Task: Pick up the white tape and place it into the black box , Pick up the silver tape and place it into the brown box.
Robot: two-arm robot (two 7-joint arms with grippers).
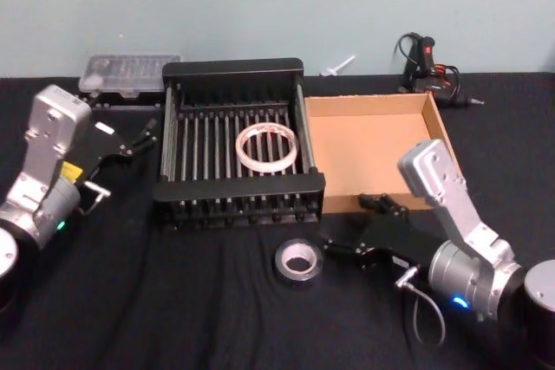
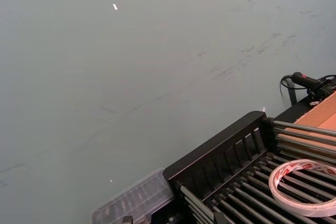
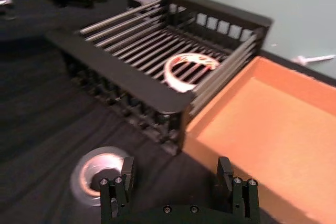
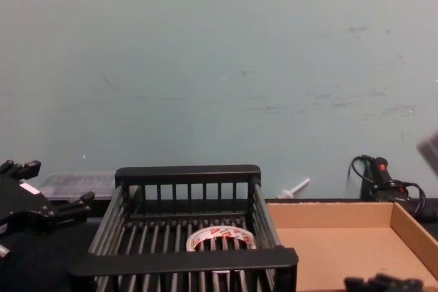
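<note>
head view | white tape (image 1: 269, 147) in black box (image 1: 238, 71) | right gripper (image 1: 357, 227) jaws apart beside silver tape (image 1: 298, 262)

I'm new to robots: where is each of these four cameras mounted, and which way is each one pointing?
Head: high on the robot, looking down at the black box, brown box, silver tape; both arms show.
Chest: low, looking across the table; left gripper at the edge.
Left wrist: on the left arm, facing the wall and box corner.
Right wrist: on the right arm, right gripper open beside the silver tape.
Shared: all see the white tape inside the black box.
</note>
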